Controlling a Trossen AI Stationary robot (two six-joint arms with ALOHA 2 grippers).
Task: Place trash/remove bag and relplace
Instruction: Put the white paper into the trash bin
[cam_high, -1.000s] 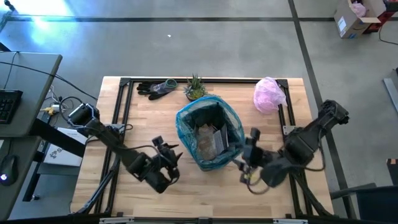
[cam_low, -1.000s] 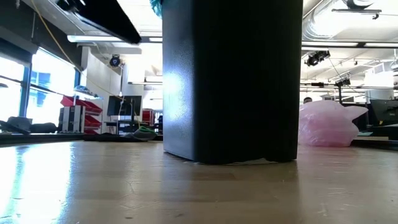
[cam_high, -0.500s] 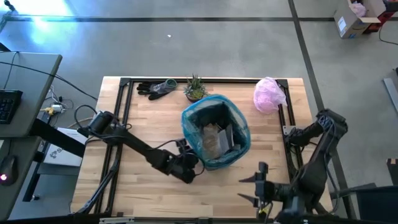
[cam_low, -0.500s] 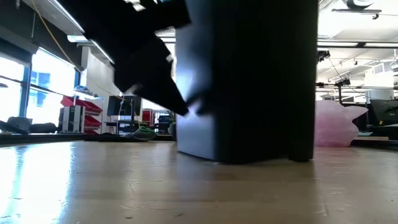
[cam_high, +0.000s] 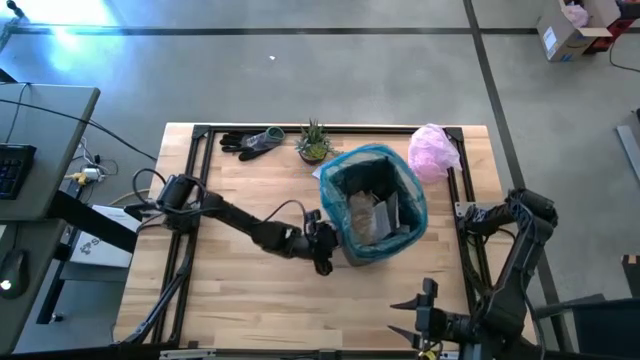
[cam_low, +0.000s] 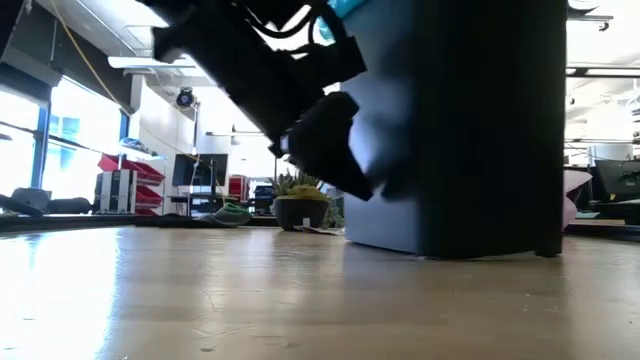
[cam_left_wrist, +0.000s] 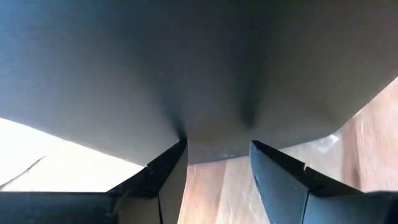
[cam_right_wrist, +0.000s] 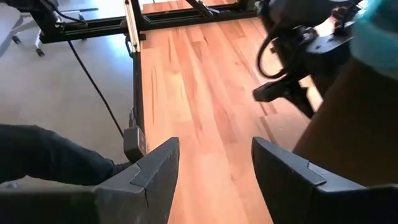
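Observation:
A black bin (cam_high: 352, 250) stands on the wooden table, right of centre. It is lined with the teal bag (cam_high: 372, 158), whose rim is folded over the bin's top. The trash (cam_high: 368, 212), a brownish lump and silvery pieces, lies inside. My left gripper (cam_high: 327, 248) is open, low at the bin's near-left side, with its fingertips against the wall. My right gripper (cam_high: 424, 310) is open above the table's near edge, right of centre, clear of the bin with nothing between its fingers (cam_right_wrist: 155, 168). My left gripper touches the bin's outer wall low down, just above its bottom edge (cam_left_wrist: 217, 127), with the tips of both open fingers (cam_left_wrist: 177, 155). The fingers slant down and come from the table's left. The bin stands on the table (cam_low: 440, 250).
A pale pink bag (cam_high: 432, 152) lies just beyond the bin at the far right. A small green plant (cam_high: 314, 142) and dark gloves (cam_high: 250, 142) sit along the far edge. A black rail frame (cam_high: 200, 180) rings the table. Bare wood spreads left and near.
My left gripper has gone down and toward the table's right, reached the bin's near-left wall and pushed it. The bin has slid right and a little toward the far edge, close to the pink bag. My right gripper has drawn away from the bin toward the near edge.

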